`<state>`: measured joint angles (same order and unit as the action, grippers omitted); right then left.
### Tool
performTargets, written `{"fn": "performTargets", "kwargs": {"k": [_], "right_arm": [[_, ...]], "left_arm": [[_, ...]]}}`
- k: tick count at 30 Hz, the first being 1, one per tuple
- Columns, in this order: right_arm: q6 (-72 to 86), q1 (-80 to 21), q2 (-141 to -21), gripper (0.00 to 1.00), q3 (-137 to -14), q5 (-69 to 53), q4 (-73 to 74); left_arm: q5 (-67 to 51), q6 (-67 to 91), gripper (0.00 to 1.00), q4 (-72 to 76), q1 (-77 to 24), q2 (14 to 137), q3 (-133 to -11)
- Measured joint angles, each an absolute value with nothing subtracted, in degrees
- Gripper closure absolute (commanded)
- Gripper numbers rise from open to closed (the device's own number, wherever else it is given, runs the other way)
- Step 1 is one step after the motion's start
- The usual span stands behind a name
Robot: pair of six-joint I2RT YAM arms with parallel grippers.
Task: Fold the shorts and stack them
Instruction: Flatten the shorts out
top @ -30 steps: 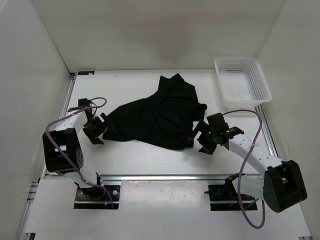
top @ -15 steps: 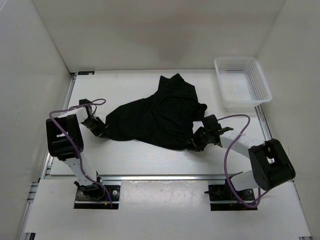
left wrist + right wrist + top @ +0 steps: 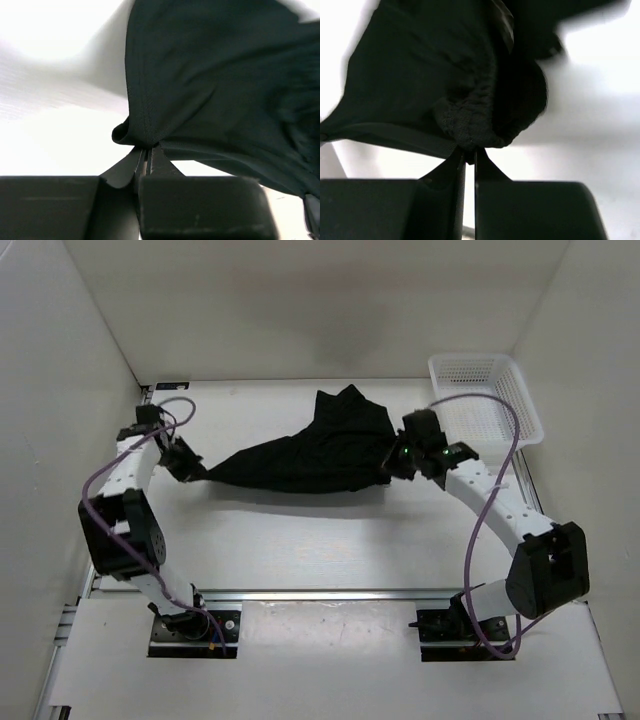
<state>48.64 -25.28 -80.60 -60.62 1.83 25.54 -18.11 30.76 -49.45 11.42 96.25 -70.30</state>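
Black shorts (image 3: 310,450) are strung between both grippers across the far-middle of the white table (image 3: 300,530), pulled into a long dark band running left to right. One bunched part pokes up toward the back wall, right of center. The left gripper (image 3: 190,468) is at the band's left tip and the right gripper (image 3: 392,462) at its right end. In the left wrist view the jaws are pressed together on a stitched hem (image 3: 146,115), with a small fold of fabric curled right at the tips and the rest of the cloth spreading up and to the right. In the right wrist view the jaws are likewise clamped, on a crinkly gathered lump of waistband (image 3: 470,125), with smooth fabric fanning off to the left. The band's lower edge sags a little in the middle and throws a shadow on the table; cannot tell whether it touches the surface there. A white mesh basket (image 3: 485,405) sits in the far right corner, just beside the right gripper and apart from the shorts. A purple cable (image 3: 490,405) from the right arm loops across in front of the basket. The left arm has its own purple cable (image 3: 100,475) looping along it. Both arms reach forward from their bases at the near edge, the left bent outward toward the left wall.
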Motion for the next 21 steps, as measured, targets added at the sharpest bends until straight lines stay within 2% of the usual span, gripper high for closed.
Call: {"fn": "performTargets", "kwargs": {"k": [6, 10, 16, 21], "right_arm": [[32.1, -25.0, -80.4, 1.0, -81.4, 3.2, 32.8], [23.1, -25.0, -79.3, 1.0, -91.0, 3.4, 37.5], [15.3, -25.0, -76.5, 1.0, -101.9, 3.1, 45.9], [12.5, -25.0, -69.3, 1.0, -105.5, 0.8, 51.0]], "left_arm": [[-18.8, 33.0, 0.9, -52.5, 11.7, 81.6, -86.1], [-19.5, 34.9, 0.9, -52.7, 11.7, 74.4, -95.1], [-22.2, 36.6, 0.9, -53.9, 11.7, 72.2, -104.9], [-23.2, 37.3, 0.9, -56.0, 11.6, 70.7, -110.2]]}}
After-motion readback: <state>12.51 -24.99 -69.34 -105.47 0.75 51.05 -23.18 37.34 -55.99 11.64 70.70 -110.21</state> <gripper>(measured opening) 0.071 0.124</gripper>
